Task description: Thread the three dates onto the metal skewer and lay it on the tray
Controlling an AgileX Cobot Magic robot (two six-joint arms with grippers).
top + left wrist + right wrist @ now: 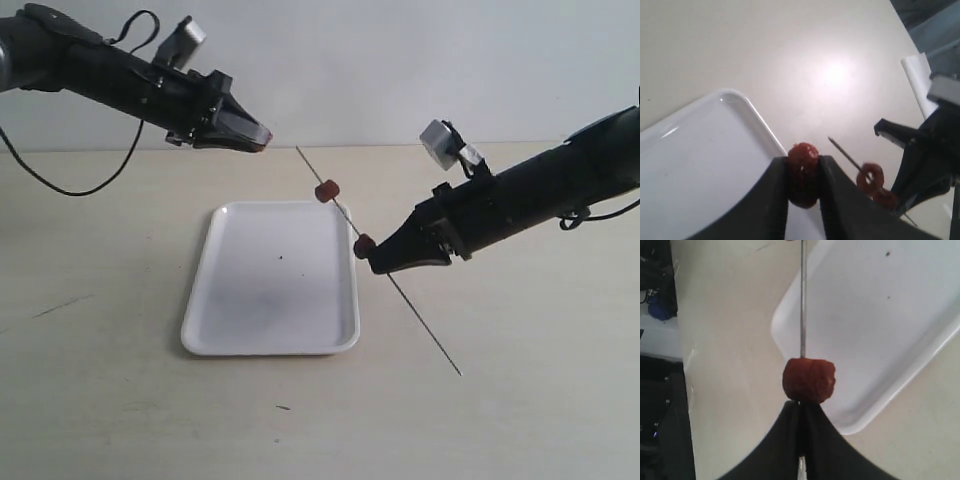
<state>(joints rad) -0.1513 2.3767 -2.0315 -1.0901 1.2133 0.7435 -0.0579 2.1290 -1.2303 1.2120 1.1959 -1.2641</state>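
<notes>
**Exterior view.** The right tool (pixel 378 262) was closed on the metal skewer (pixel 425 325) part-way along its length. It held the rod at a slant, with the free point directed up toward the left arm. This pose presented an open tip for loading. Two dates were already threaded. The lower date (pixel 364 245) sat against the right tool's tips, and the upper date (pixel 326 190) sat apart from it, nearer the point. The left tool (pixel 255 135) hung raised, near the skewer's point but not touching it, with a reddish lump at its tips. The tray (pixel 270 343) lay flat on the tabletop (pixel 520 410) just beside the skewer and carried none of the task's items.

**Left wrist view.** The left tool (pixel 803 167) was narrowed onto the third date (pixel 802 154), pinched between both fingers with its top exposed — presumably so the point could enter clear of the fingers. The skewer's point (pixel 839 147) lay just beside this date, a small gap showing between them.

**Right wrist view.** The right tool (pixel 801 412) was shut tight on the rod. The lower date (pixel 808 380) rested directly on the fingertips, which would act as a stop against sliding. The skewer ran straight away over the tray's edge (pixel 790 347).

**Assessment.** Two of three dates were mounted — the next step called for aligning the third date's centre with the point. An off-axis approach risked a glancing push.
</notes>
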